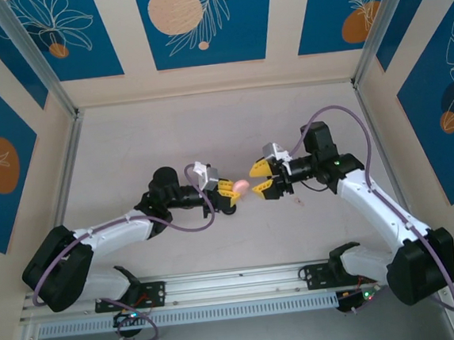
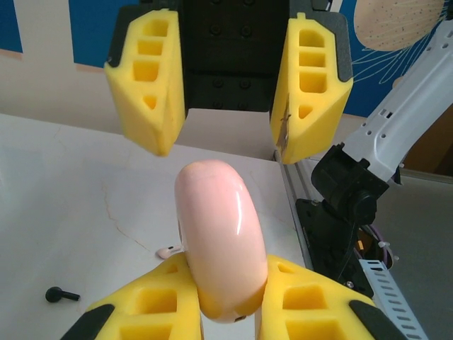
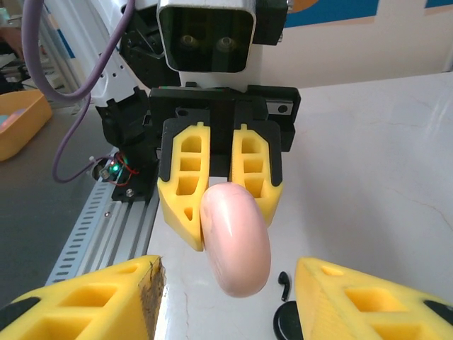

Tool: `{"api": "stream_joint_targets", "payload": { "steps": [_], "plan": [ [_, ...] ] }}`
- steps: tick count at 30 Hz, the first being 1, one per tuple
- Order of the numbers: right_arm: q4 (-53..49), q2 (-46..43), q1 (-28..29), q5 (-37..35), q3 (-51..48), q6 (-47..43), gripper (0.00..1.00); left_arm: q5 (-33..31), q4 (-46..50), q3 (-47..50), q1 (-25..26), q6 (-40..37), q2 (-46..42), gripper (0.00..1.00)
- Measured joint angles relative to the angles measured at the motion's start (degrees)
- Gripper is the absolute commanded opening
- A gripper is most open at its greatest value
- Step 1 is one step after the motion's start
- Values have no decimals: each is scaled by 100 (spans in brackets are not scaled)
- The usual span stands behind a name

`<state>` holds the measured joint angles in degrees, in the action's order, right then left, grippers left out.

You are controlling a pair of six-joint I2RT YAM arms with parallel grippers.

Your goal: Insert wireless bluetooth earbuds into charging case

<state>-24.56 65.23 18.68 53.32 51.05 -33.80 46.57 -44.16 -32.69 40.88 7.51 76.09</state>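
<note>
My left gripper (image 1: 230, 190) is shut on a pale-pink disc (image 1: 241, 186), held on edge above the table; in the left wrist view its yellow pads clamp both flat sides of the disc (image 2: 216, 241). My right gripper (image 3: 226, 276) faces it, open, one finger on either side of the disc's free end (image 3: 237, 241) with gaps showing. Below, on the table, lies the black round charging case (image 3: 287, 324), partly cut off by the frame, with a black earbud (image 3: 284, 282) just beside it. A black earbud (image 2: 60, 294) also lies on the table in the left wrist view.
A tiny pale pinkish piece (image 2: 168, 251) lies on the white table just behind the left fingers. The aluminium rail (image 1: 237, 280) with both arm bases runs along the near edge. Panelled walls (image 1: 199, 29) close in the back and sides.
</note>
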Motion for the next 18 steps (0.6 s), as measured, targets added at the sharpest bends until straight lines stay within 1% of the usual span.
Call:
{"api": "stream_joint_targets", "payload": {
  "steps": [7, 12, 15, 17, 18],
  "plan": [
    [-542, 638, 240, 166, 516, -612, 48, 48, -13, -46, 0, 2, 20, 6],
    [-883, 929, 337, 267, 730, -935, 45, 85, -48, -70, 0, 4, 22, 5],
    [-1069, 1043, 350, 315, 822, -1080, 39, 98, -57, -72, 0, 4, 22, 5],
    [-1174, 1115, 358, 341, 876, -1167, 32, 101, -66, -72, 0, 7, 22, 5],
    [-1228, 1147, 369, 354, 898, -1222, 27, 101, -66, -72, 0, 7, 22, 6]
  ]
}}
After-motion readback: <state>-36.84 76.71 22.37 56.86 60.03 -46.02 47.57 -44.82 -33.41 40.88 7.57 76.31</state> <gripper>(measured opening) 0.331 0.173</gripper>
